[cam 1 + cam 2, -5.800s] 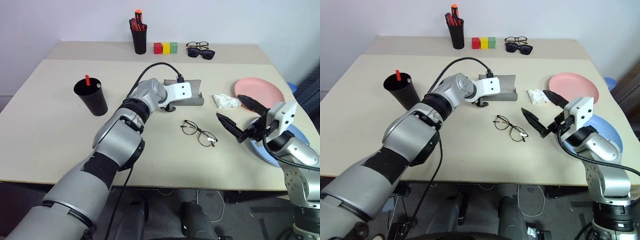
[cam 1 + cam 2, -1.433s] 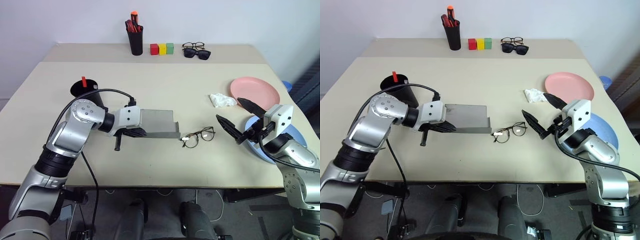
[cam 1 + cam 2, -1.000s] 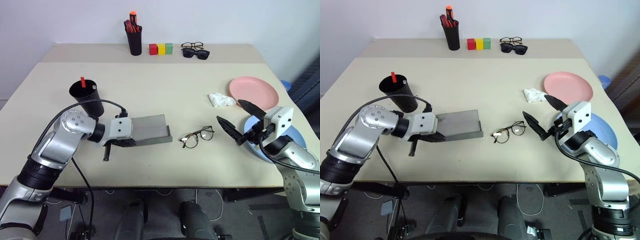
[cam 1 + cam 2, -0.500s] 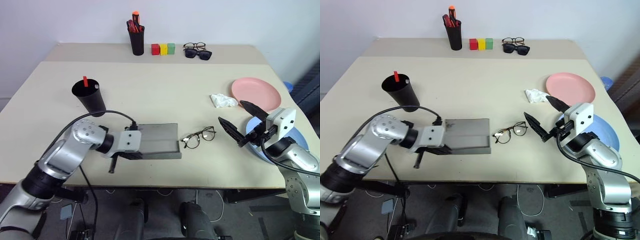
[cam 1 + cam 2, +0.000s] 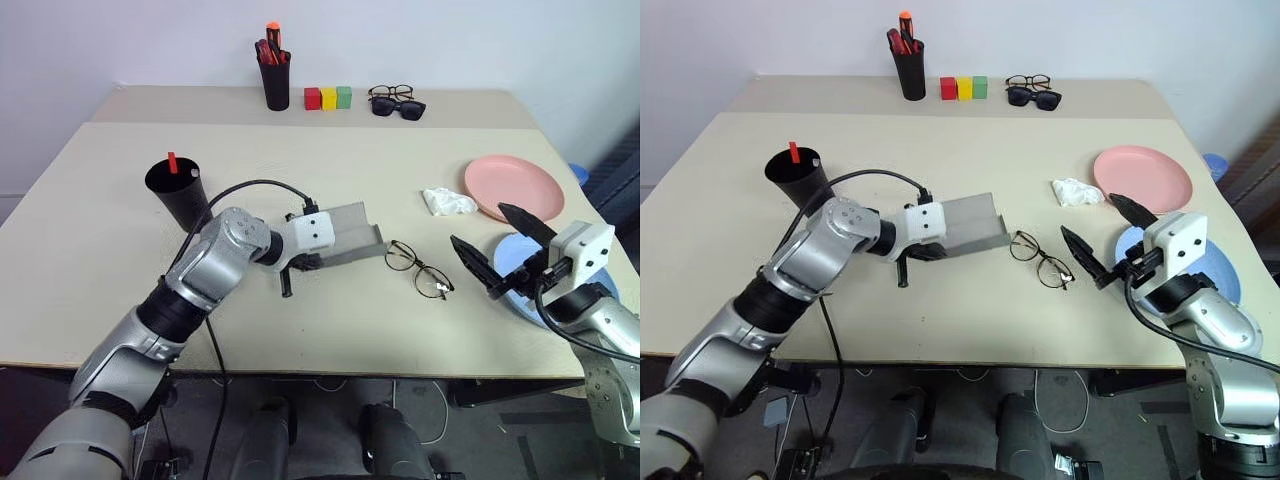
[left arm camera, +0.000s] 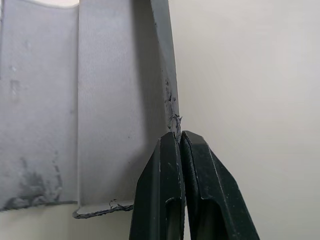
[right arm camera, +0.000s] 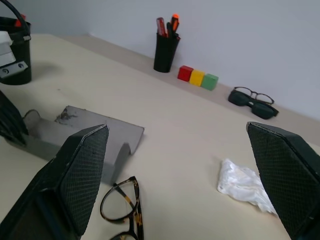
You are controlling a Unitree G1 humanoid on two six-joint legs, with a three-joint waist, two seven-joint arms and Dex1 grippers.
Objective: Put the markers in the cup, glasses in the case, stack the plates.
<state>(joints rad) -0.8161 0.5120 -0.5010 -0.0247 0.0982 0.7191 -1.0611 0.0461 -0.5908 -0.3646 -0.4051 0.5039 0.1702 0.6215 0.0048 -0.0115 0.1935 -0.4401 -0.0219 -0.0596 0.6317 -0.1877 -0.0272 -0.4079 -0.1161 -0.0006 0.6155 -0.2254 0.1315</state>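
One of three jobs looks partly done, as we judge it: a red-tipped marker stands in the black cup at the left of the head view, while the white-bodied marker we cannot find. The wire-frame glasses lie bare on the table right of centre, outside the grey case, whose open end almost touches their near lens. The pink plate sits at the right edge and the light blue plate lies apart from it, lower right under the right arm, so the plates are unstacked.

Our left gripper is clenched on one thin wall of the case, as the wrist view shows, holding it open side up at the centre of the frame. Our right gripper hangs spread wide and empty just right of the glasses.

Against the frame of half a second ago, the case has travelled up and right, from near the lower edge to the table's centre, and is angled differently. The glasses have shifted too: then they lay with lenses toward the case, slanting up to the right; now they slant down to the right, a little farther right. The right gripper has hardly moved.

A crumpled white tissue, a pen holder, three coloured blocks and two spare pairs of glasses sit untouched.
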